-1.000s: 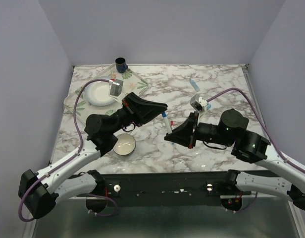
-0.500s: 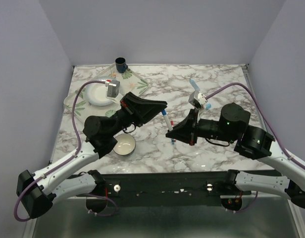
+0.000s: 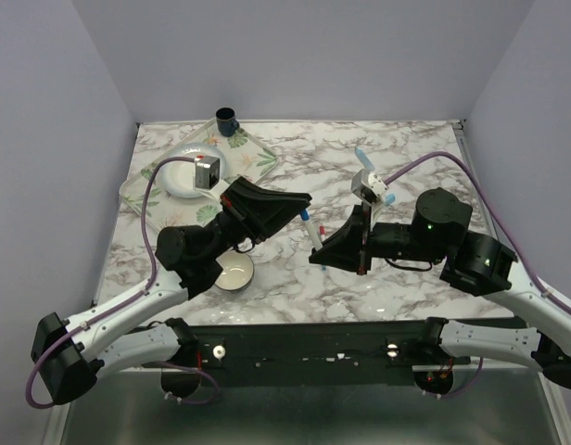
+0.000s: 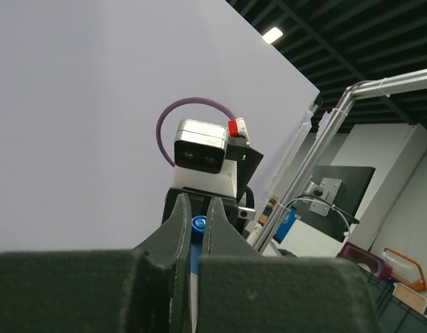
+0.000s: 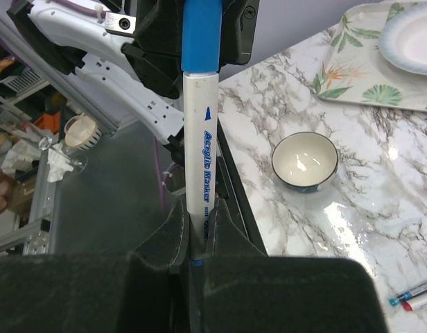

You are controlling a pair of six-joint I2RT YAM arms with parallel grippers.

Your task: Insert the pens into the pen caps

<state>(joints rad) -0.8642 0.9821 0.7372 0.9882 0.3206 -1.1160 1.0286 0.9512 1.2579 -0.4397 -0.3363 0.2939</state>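
Above the marble table (image 3: 425, 148), the right gripper (image 5: 197, 215) clenched one white pen (image 5: 199, 139); the left gripper (image 4: 198, 205) clenched its one blue pen cap (image 5: 199, 35). One light blue pen (image 3: 362, 158) lay beyond.

Top camera: high at the near edge, looking down on the whole surface (image 3: 406, 148). Left wrist: close, tilted up at a wall (image 4: 75, 104). Right wrist: close, facing the bowl (image 5: 305, 161), shared with top.
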